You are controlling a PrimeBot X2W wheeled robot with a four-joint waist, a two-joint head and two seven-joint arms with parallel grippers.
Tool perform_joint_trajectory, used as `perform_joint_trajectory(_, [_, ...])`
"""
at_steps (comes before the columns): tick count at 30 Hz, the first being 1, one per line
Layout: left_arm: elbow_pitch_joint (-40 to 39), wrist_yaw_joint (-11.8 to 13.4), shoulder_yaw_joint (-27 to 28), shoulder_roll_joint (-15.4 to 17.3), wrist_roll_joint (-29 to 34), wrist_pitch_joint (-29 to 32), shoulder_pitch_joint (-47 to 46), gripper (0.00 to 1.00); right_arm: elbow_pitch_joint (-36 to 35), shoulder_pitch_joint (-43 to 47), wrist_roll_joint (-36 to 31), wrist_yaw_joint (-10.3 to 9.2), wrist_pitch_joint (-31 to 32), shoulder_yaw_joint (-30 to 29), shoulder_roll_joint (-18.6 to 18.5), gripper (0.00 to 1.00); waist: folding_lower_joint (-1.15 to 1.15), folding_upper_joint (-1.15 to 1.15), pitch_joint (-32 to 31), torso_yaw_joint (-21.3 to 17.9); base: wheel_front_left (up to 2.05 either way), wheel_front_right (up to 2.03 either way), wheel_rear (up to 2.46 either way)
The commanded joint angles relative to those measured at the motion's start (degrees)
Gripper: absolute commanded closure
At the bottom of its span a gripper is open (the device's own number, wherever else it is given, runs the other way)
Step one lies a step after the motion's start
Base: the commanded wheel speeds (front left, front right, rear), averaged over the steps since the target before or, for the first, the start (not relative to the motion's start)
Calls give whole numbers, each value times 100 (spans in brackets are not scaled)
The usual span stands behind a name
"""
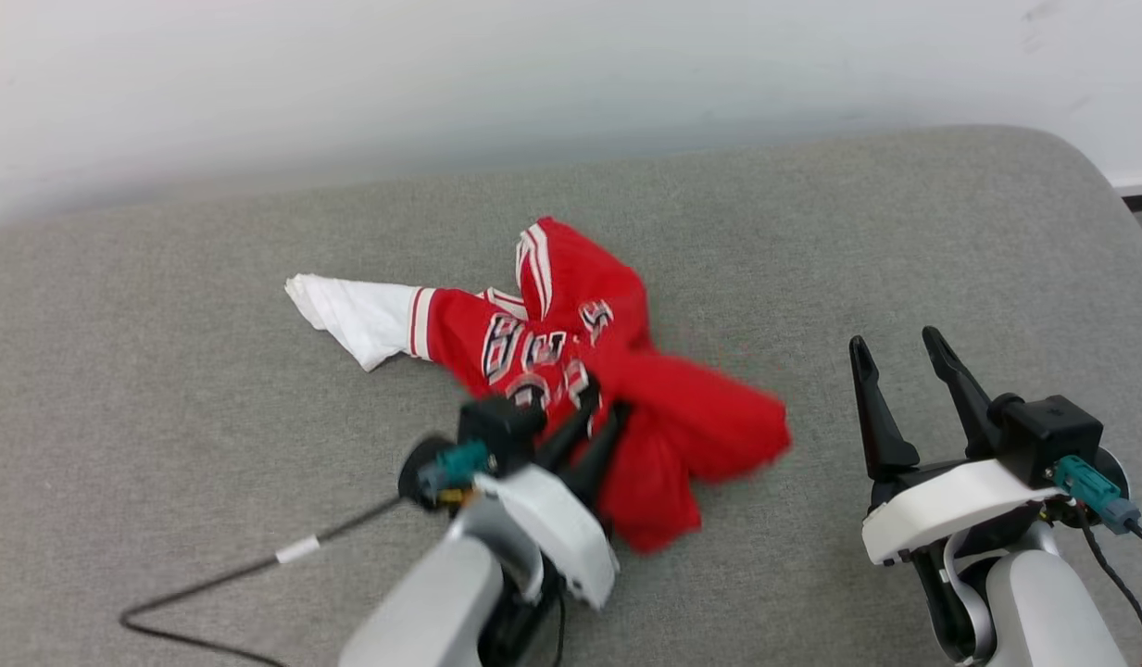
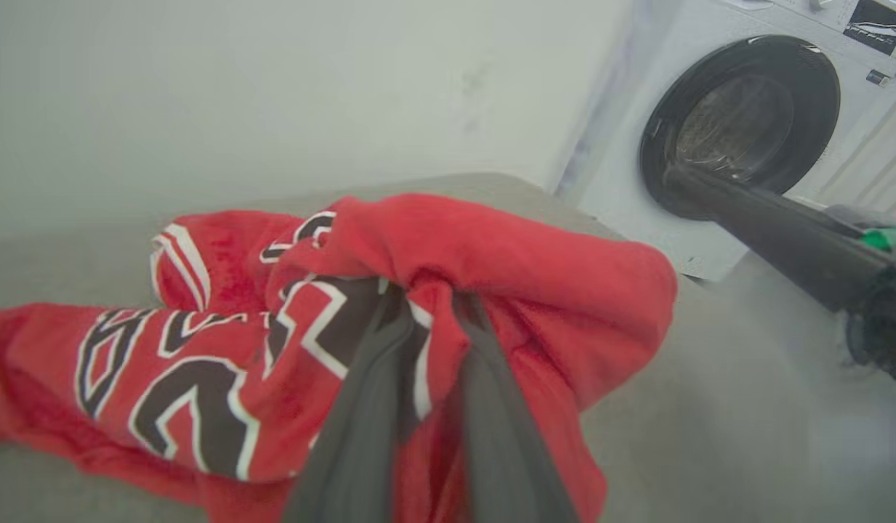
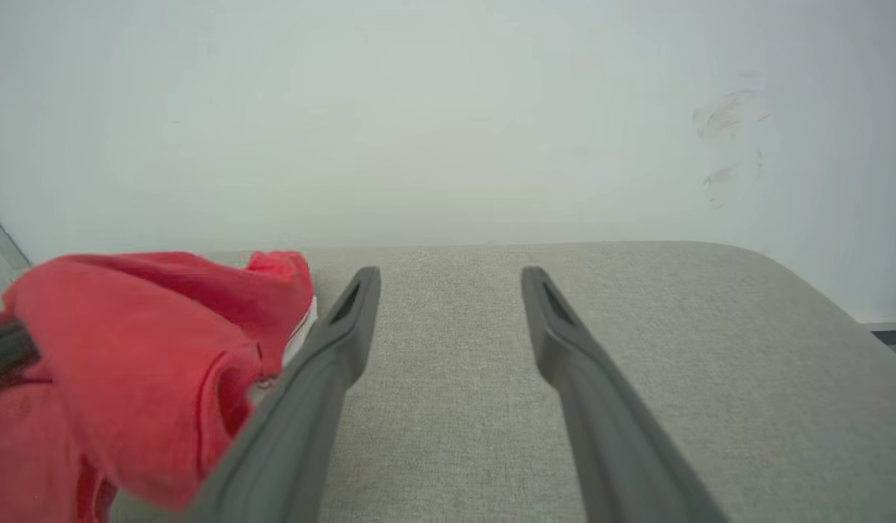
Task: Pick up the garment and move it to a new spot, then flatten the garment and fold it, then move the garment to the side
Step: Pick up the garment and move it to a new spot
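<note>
One crumpled red jersey shirt [image 1: 691, 417], centre, lettering partly hiding in folds. Left gripper [image 1: 600, 415] pinching it; right gripper [image 1: 895, 345] gaping.

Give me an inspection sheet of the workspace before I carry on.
Surface: grey fabric pad, rounded far corner.
Job's things: garment crumpled, one white sleeve stretched to the robot's left, lettering partly showing.
Clutter: nothing seen.
Claws: left claw shut on a fold of the garment; right claw open, holding nothing, apart from the garment.
Cables: black cable trailing from the left wrist across the pad; teal plug at the right wrist.
Surroundings: white wall behind; washing machine beyond the pad's edge.
</note>
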Motion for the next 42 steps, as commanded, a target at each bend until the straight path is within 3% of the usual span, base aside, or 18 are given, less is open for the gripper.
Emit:
perform_joint_trajectory(1, [-33, -19, -67, 18, -15, 30, 149, 100, -40, 23, 15, -2, -8, 4, 28, 0, 1, 0, 84, 9, 0, 0, 0])
perform_joint_trajectory(5, [46, -34, -398, 56, 21, 243, 522, 100, -69, -38, 39, -2, 4, 19, 43, 0, 1, 0, 227, 93, 0, 0, 0])
perform_joint_trajectory(6, [67, -34, -434, 84, 36, 254, 544, 84, -68, -61, 42, -2, 4, 27, 46, 0, 1, 0, 258, 115, 0, 0, 0])
perform_joint_trajectory(7, [98, -34, -467, 100, 60, 282, 556, 56, -56, -76, 44, -2, -7, 29, 46, 0, 1, 0, 266, 140, 0, 0, 0])
perform_joint_trajectory(8, [89, -34, -493, 95, 78, 265, 553, 11, -54, -86, 43, -2, -16, 23, 49, 0, 1, 0, 279, 171, 0, 0, 0])
perform_joint_trajectory(9, [58, -21, -519, 91, 124, 197, 512, 0, -45, -87, 38, -2, -27, 6, 49, 0, 1, 0, 279, 208, 0, 0, 0])
perform_joint_trajectory(17, [-649, 285, -192, 187, 344, -287, 322, 0, 19, -31, 3, -3, 5, -118, 55, 0, 1, 0, 77, 507, 0, 0, 0])
perform_joint_trajectory(30, [-1002, 1212, 1444, 894, 290, -375, 962, 0, -2, 212, 25, -2, 127, -231, 57, 0, 1, 0, -297, 774, 0, 0, 0])
perform_joint_trajectory(35, [-941, 1289, 1890, 1085, 208, -373, 1428, 0, 2, 346, 62, -3, 159, -224, 57, 0, 1, 0, -488, 754, 0, 0, 0])
perform_joint_trajectory(42, [-1024, 1253, 2023, 1081, 293, -373, 1810, 0, -117, 624, 107, -2, 236, -259, 63, 0, 1, 0, -632, 688, 0, 0, 0])
